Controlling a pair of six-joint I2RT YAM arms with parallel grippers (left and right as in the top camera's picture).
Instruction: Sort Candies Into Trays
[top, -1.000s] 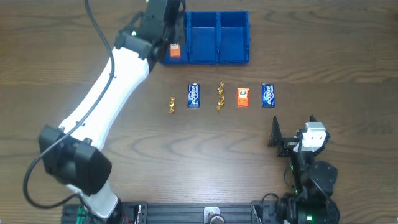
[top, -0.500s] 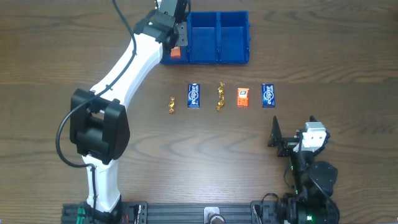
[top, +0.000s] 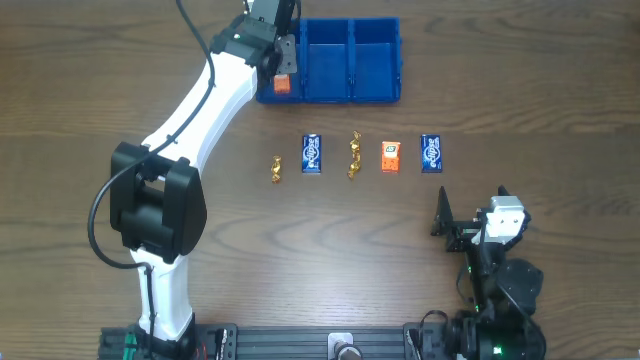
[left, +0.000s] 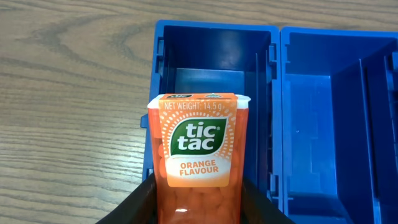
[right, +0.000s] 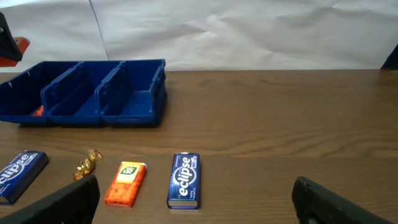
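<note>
My left gripper (top: 281, 66) is shut on an orange candy box (top: 282, 84), held upright over the leftmost compartment of the blue three-compartment tray (top: 350, 97). In the left wrist view the orange box (left: 199, 155) stands between my fingers, with that compartment (left: 211, 87) just beyond it. On the table lie a row of candies: a gold candy (top: 277, 169), a blue pack (top: 312, 153), another gold candy (top: 354, 155), an orange box (top: 390, 156) and a blue pack (top: 431, 153). My right gripper (top: 470, 205) stands open near the front right, with nothing in it.
The right wrist view shows the tray (right: 87, 93) at the back, and the nearer blue pack (right: 184, 180) and orange box (right: 125, 183) ahead of my right gripper (right: 199, 211). Bare wood lies all around the row and to the tray's right.
The left arm's elbow has sunk away from the camera, while its gripper has stayed over the tray's left compartment with the orange box. The right arm has not moved.
</note>
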